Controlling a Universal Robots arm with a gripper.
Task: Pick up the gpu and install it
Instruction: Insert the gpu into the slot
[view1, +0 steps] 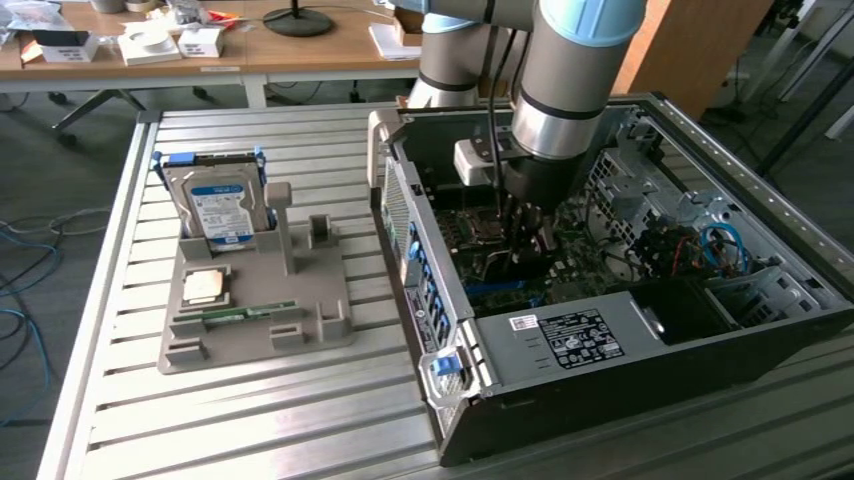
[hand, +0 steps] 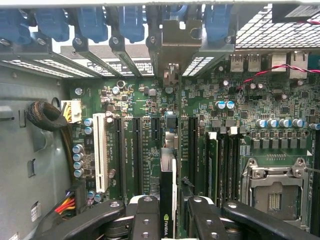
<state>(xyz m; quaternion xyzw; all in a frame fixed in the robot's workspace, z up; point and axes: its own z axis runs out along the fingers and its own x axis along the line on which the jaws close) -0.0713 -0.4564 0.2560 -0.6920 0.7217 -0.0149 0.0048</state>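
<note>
The gpu (hand: 167, 175) is a thin dark card seen edge-on, with a green logo near my fingers. Its silver bracket (hand: 177, 37) reaches toward the rear slot openings of the case. My gripper (hand: 167, 212) is shut on the card, with one black finger (hand: 145, 217) on each side. The card stands over the long black slots (hand: 136, 150) of the green motherboard (hand: 280, 107); I cannot tell whether it touches one. In the exterior view my gripper (view1: 514, 245) reaches down inside the open computer case (view1: 561, 340).
A white slot (hand: 100, 150), the empty CPU socket (hand: 275, 185) and cable bundles (hand: 47, 115) surround the card. On the exterior view's left, a grey fixture (view1: 254, 335) holds a blue-labelled hard drive (view1: 220, 210), a chip (view1: 203, 285) and a green RAM stick (view1: 247, 313).
</note>
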